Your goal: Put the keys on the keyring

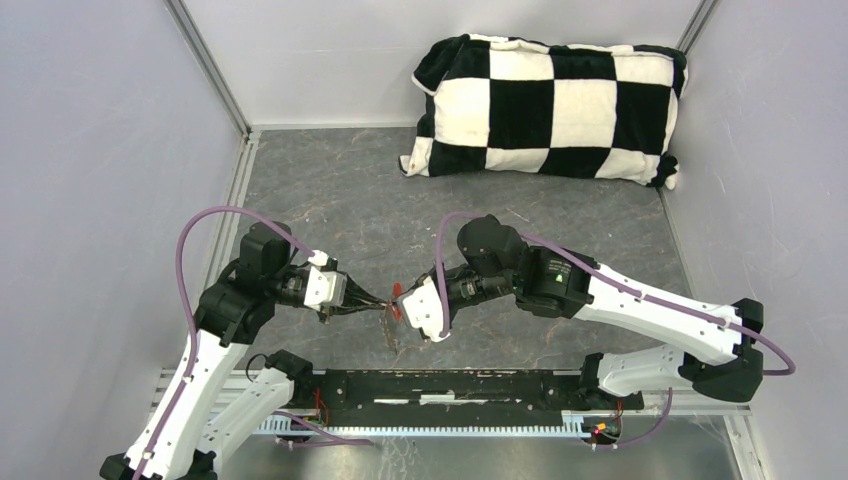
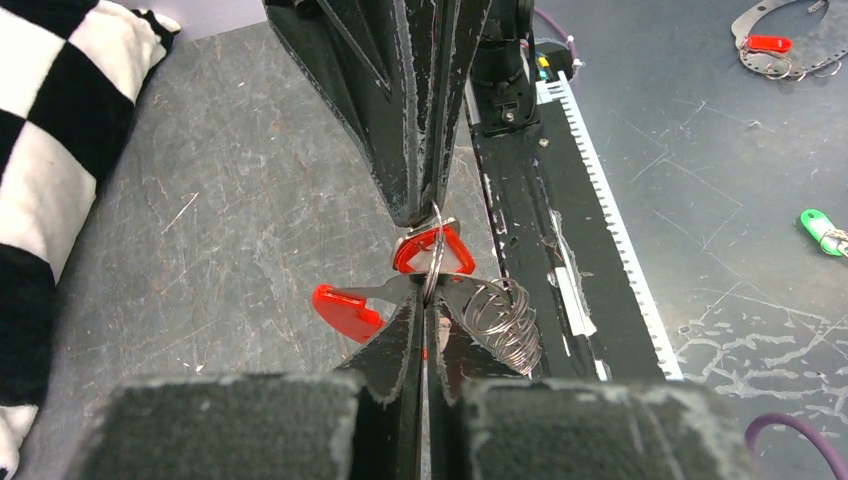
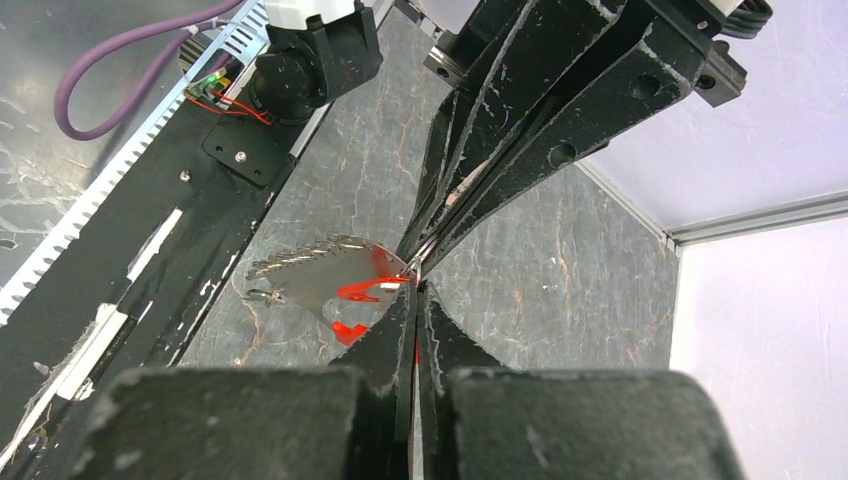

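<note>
Nearest us, a black rail (image 1: 450, 385) runs along the worktop's (image 1: 350, 190) front edge between the two arm bases. Just past it the arms meet tip to tip above the grey, veined surface.

The left tool (image 2: 425, 300) is pressed together, and we see it pinching a thin silver wire ring of the keyring (image 2: 505, 325). The right tool (image 2: 430, 213) comes in from the opposite side, also pressed together, nipping the same ring at its other end. The keyring is therefore held off the worktop between the two tips.

From the left wrist view, we see the keyring as a bunched coil of fine silver rings hanging beside the left fingers. It has a bright red part (image 2: 408, 258), a rounded triangle with a hole, right behind the wire. A key (image 2: 345, 312) with a flat red head and a grey blade juts out on the other side. We cannot tell whether it is threaded onto a ring.

Far back, a black-and-white checkered pillow (image 1: 550, 105) lies against the wall.
</note>
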